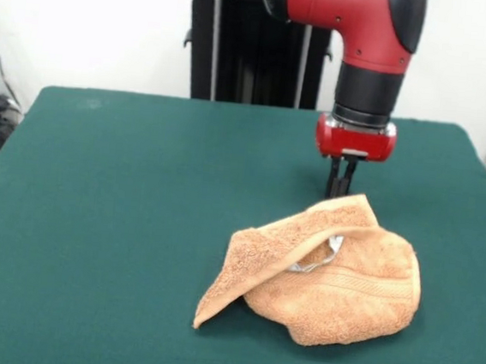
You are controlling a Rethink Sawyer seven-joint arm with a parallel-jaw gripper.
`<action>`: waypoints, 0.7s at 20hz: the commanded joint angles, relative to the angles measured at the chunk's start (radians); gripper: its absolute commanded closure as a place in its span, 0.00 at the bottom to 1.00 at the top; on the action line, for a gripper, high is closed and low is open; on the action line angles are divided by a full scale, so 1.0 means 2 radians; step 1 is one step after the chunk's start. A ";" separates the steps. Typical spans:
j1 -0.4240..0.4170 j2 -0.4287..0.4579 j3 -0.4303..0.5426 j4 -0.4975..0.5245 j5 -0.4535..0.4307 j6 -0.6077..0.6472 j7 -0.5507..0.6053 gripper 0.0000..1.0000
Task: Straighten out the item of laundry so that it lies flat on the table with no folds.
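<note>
Front view only. The towel [320, 280] lies crumpled right of centre on the table [101, 220], toward the camera side. It is folded over itself: one flap runs as a long tongue from the far upper corner down to a point at the lower left, and the rest bunches in a rounded heap under and right of it. A small white-grey label [327, 252] shows in the fold's mouth.

The pincer [339, 184] hangs straight down from the red wrist, just behind the towel's far upper corner — tips at or touching the cloth edge there, contact not resolvable. The two dark fingers read as close together; nothing visibly clamped between them.

Key relation: the towel lies camera-ward and slightly left of the pincer, with the folded flap's long axis running diagonally from the pincer toward the lower left. Judgement: the far corner is the nearest grasp point.

Surface: dark green felt, likely some drag. Ample free table left of the towel; less on the right.
</note>
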 commanded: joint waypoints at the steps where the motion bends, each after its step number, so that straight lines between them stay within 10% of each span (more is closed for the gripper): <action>1: 0.017 -0.001 0.013 0.017 0.036 -0.008 0.134 1.00; 14: 0.052 -0.169 -0.054 0.038 0.032 0.175 0.087 1.00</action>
